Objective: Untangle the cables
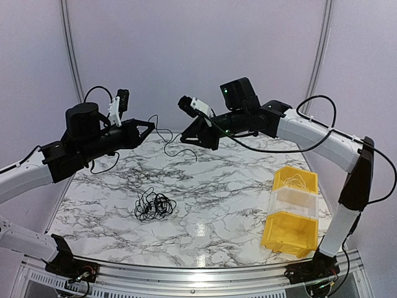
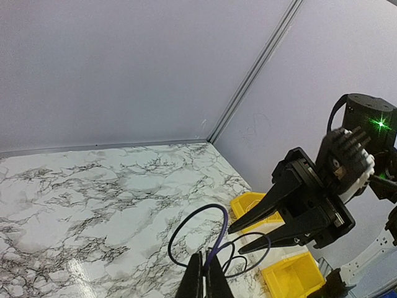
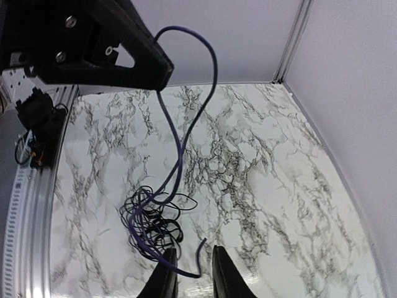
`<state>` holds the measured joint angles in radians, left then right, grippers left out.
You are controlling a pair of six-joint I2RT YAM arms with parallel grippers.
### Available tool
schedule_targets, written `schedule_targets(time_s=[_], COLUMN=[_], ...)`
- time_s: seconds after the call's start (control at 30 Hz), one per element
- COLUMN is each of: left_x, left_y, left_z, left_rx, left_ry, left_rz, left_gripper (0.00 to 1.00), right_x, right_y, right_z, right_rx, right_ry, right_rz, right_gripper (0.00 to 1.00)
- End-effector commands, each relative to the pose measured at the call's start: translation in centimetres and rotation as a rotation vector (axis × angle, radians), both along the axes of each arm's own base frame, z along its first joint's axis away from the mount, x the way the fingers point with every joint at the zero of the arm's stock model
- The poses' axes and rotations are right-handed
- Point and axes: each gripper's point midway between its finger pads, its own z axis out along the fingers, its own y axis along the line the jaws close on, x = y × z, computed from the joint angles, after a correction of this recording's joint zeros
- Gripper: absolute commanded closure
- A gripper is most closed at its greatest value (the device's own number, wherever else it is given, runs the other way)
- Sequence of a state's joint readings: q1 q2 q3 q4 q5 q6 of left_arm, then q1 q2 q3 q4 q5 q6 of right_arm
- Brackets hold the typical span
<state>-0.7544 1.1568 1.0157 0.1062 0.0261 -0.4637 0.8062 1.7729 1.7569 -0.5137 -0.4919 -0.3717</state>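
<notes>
Robotics lab booth: left arm [image 1: 37, 167] and right arm [image 1: 310, 130] bolted to a metal rail [image 1: 198, 274] at a marble-patterned counter [image 1: 229, 186], inside plain white partition walls [image 1: 186, 49].

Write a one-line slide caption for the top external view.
Left gripper pinches one cable aloft, right gripper open opposite, tangled bundle on the marble table.
</notes>
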Motion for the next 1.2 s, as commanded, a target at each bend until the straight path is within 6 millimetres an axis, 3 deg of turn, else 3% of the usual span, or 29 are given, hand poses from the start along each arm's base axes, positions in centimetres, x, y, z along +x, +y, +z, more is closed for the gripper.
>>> schedule_targets(time_s=[0.0,0.07,0.17,0.37,0.47,0.6,0.7,0.8,1.0,1.17], left_x=[-0.5,-0.5,-0.8,-2.0,-2.1,-1.8,-1.5,-1.3,-0.5,2.3], left_y=[0.3,0.4,0.4,0.4,0.1,-1.1,-1.7,-1.9,-2.6,-3.5], left_z=[1.4,1.3,1.4,1.8,0.7,-1.5,-2.4,-2.6,-2.7,-4.5], left_rx=[-0.024,-0.02,-0.021,-0.019,0.014,0.048,0.056,0.063,0.145,0.275], left_ry=[-0.039,-0.036,-0.041,-0.057,-0.029,0.035,0.061,0.062,0.04,0.051], left_rz=[-0.008,-0.007,-0.019,-0.069,-0.087,-0.123,-0.138,-0.139,-0.151,-0.103], left_gripper=[1.0,1.0,1.0,1.0,1.0,1.0,0.67,0.51,0.44,0.41], right_x=[0.5,0.9,3.1,11.4,13.0,12.8,12.2,11.3,8.7,6.0], right_y=[-0.3,-0.8,-2.5,-9.9,-12.8,-14.7,-16.9,-19.5,-24.9,-29.0], right_z=[2.1,2.6,2.8,0.9,1.6,3.6,5.0,5.6,5.7,6.4], right_rx=[0.038,0.047,0.042,-0.007,0.027,0.042,0.042,0.03,-0.018,-0.057], right_ry=[-0.044,-0.057,-0.083,-0.073,-0.05,-0.106,-0.154,-0.191,-0.245,-0.304], right_rz=[-0.016,-0.034,-0.128,-0.431,-0.501,-0.533,-0.565,-0.604,-0.699,-0.793], right_gripper=[0.88,1.0,1.0,1.0,1.0,1.0,1.0,1.0,1.0,1.0])
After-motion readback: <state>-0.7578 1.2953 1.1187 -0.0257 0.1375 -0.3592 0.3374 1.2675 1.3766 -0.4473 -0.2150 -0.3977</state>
